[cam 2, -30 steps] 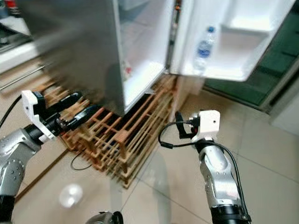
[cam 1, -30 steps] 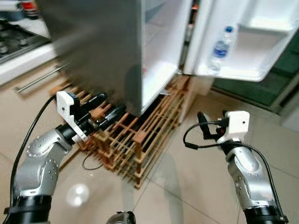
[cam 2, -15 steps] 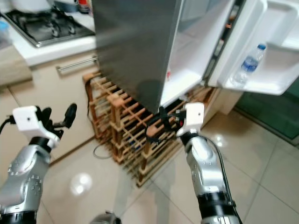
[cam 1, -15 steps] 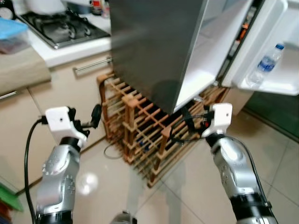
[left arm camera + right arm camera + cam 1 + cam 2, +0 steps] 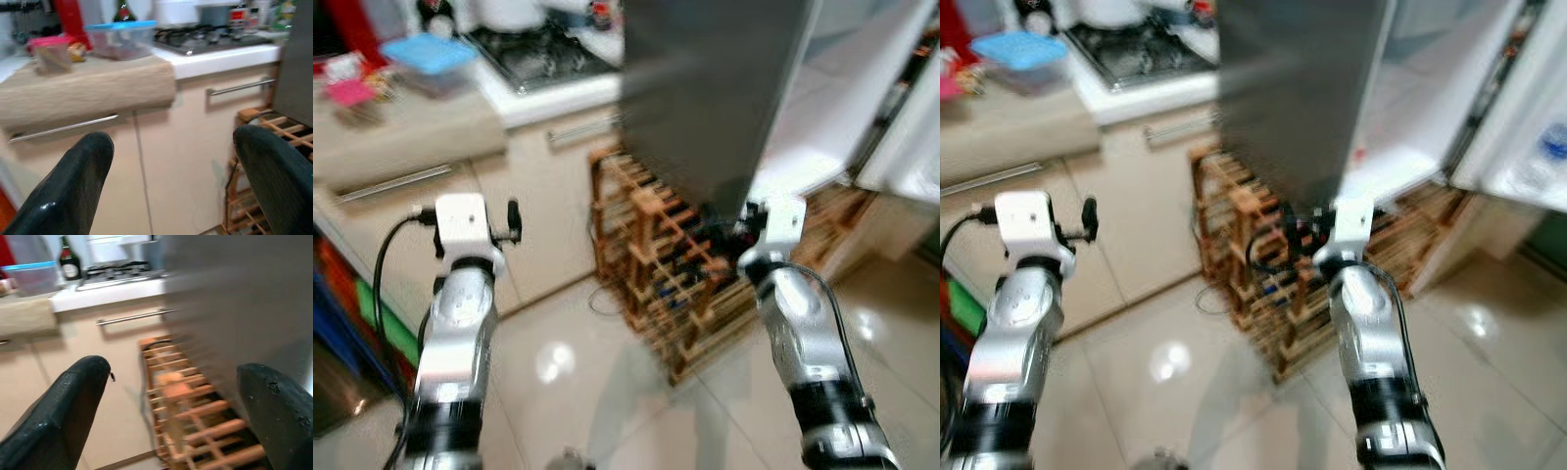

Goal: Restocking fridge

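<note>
The grey fridge (image 5: 705, 88) stands ahead on my right, its white door (image 5: 915, 147) swung open at the right edge. A blurred water bottle (image 5: 1555, 142) sits in the door shelf. My left gripper (image 5: 171, 181) is raised in front of the beige cabinet fronts, open and holding nothing. My right gripper (image 5: 171, 416) is open and holding nothing too. It hangs just before the wooden wine rack (image 5: 675, 284) under the fridge's corner. The eye views are blurred.
A counter (image 5: 411, 137) runs along the left with a blue-lidded container (image 5: 429, 57), a stove (image 5: 533, 49) and a dark bottle (image 5: 70, 264). Metal drawer handles (image 5: 239, 87) stick out from the cabinets. Glossy tiled floor (image 5: 607, 392) lies before me.
The whole view has swung left: the counter and stove now show more, the fridge door has slid to the right edge. Both arms stay raised with open fingers.
</note>
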Tool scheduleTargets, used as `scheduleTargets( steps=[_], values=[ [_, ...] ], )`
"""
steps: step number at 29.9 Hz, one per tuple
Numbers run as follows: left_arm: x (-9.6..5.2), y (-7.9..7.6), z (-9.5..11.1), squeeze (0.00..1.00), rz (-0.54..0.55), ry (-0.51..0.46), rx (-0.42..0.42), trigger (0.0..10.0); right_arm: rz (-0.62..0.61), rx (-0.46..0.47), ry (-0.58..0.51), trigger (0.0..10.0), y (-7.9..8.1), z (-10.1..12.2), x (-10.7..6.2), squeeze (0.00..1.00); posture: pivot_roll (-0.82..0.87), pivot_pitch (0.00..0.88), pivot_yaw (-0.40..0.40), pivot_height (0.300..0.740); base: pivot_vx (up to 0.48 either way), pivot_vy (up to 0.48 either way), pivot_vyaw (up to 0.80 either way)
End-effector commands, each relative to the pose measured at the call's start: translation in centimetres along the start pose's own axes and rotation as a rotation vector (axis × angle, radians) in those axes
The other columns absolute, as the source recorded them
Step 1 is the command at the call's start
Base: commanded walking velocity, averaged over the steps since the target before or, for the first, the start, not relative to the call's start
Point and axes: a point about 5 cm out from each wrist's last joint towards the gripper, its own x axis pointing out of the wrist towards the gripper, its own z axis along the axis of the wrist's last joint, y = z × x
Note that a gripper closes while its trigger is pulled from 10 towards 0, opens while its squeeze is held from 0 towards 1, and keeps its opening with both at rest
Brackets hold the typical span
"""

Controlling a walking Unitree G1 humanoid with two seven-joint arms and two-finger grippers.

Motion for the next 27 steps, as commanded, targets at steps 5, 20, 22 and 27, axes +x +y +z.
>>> scheduleTargets(
  steps=[5,20,22,27],
  values=[
    [0.3,0.0,-0.8,0.00,0.060,0.072,-0.054,10.0,0.020,0.014,-0.027,10.0,0.8,0.0,0.3,0.00,-0.04,0.001,0.019,0.740,0.000,0.000,0.55],
    [-0.3,-1.1,-0.7,0.00,-0.035,0.013,-0.068,10.0,0.040,-0.044,-0.008,10.0,0.8,-0.6,-0.6,0.00,-0.06,0.010,0.005,0.740,0.092,0.000,0.53],
    [0.2,-2.0,-0.1,0.00,-0.025,-0.012,-0.084,10.0,0.076,-0.070,-0.002,10.0,1.1,-0.5,-0.4,0.00,-0.06,0.002,-0.016,0.740,0.474,0.000,0.53],
    [0.8,-2.2,0.9,0.00,-0.007,-0.051,-0.103,10.0,0.101,-0.088,-0.016,10.0,1.4,0.2,0.1,0.00,-0.07,0.003,-0.007,0.740,0.480,0.000,0.53]
  ],
)
